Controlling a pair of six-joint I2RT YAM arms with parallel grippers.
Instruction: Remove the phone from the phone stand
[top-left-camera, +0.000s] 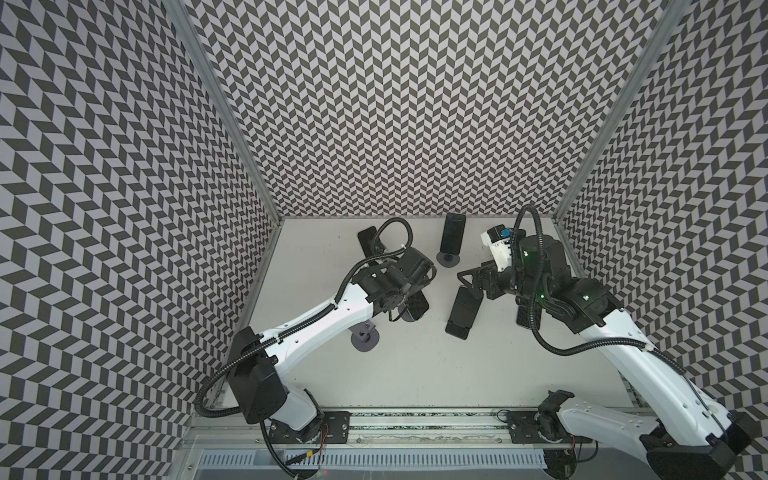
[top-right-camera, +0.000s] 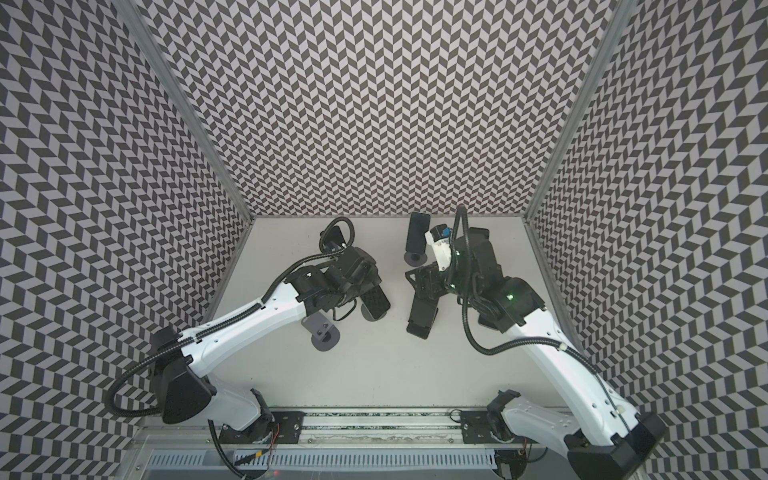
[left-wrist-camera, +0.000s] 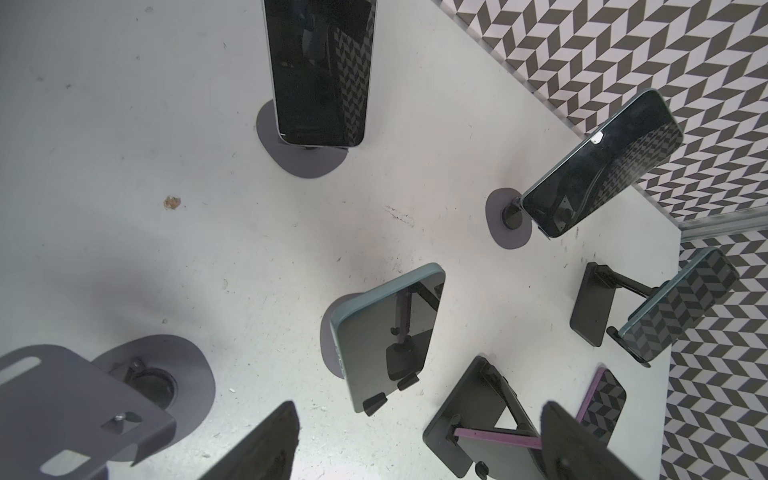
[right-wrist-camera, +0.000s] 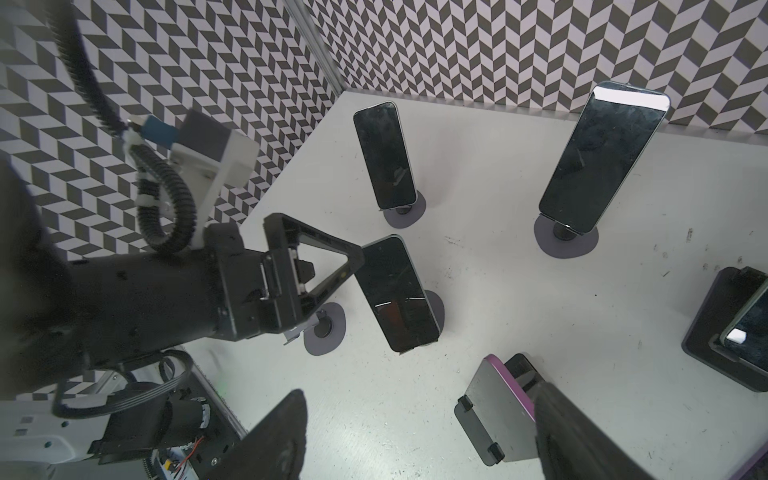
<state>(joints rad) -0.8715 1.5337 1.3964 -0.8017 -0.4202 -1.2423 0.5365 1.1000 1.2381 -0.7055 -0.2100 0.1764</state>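
Top views: I'm holding the left gripper (top-right-camera: 359, 270) right over the phone (top-right-camera: 376, 305), which is leaning on its stand (top-right-camera: 369, 312) just 9 o'clock of the table's (top-right-camera: 374, 374) middle. I'm judging it's the one to lift, being closest under that wrist. A bare stand (top-right-camera: 322, 332) is sitting at 8 o'clock, carrying nothing. The right gripper (top-right-camera: 422, 286) is hovering over a purple-edged phone (top-right-camera: 422, 318) just 3 o'clock of the middle, likely lining up on it. A back phone (top-right-camera: 417, 237) is leaning at 12 o'clock. The wrists are hiding most of the fingers from above, so I'm not reading the jaws here.

Left wrist: the fingers (left-wrist-camera: 266, 444) are standing wide apart, with nothing clasped between them. The phone, in a teal case, is lying ahead of the gap with its lower edge sitting in the stand's two lips, which is why it's staying tilted. One finger is cutting off part of the purple-edged phone. The bare stand's cradle is blurring out at the frame edge.

Right wrist: the right gripper's fingers (right-wrist-camera: 282, 436) are also spread, gripping nothing. The purple-edged phone is sitting beside one of them; whether they touch I can't tell. A left fingertip is meeting the phone's top edge, touching or just short, which I can't make out.
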